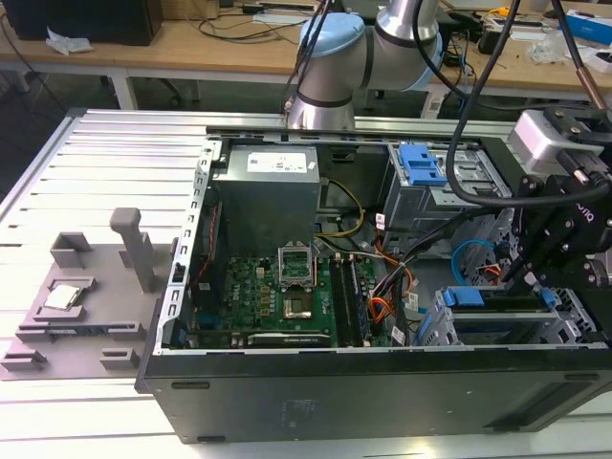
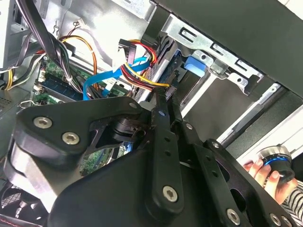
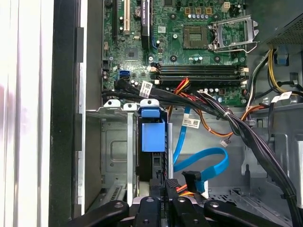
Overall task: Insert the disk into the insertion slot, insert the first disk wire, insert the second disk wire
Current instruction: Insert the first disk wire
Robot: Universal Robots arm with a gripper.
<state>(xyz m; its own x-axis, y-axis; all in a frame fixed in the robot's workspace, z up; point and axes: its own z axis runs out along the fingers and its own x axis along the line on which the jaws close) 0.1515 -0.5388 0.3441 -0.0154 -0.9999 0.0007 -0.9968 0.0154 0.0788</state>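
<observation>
Your disk is seated in the insertion slot, at about four o'clock inside the open computer case in the exterior view. It stands on edge. Its long axis runs from nine to three o'clock across that view, and the blue carrier tab is on the end nearest the motherboard.

Your gripper is at the disk's other end. Its fingers are drawn in to a narrow gap and clamp the black plug of the first disk wire, whose red, yellow and black leads trail off towards the board.

The first wrist view gives you the second disk wire. This flat blue cable loops loose just beside the slot, and its black plug hangs free of the disk.

The second wrist view shows a person's hand on a blue-ringed knob outside the case.

White tags sit on the cables, and a white label is on the power supply at about eleven o'clock. You cannot make out the print on either.
</observation>
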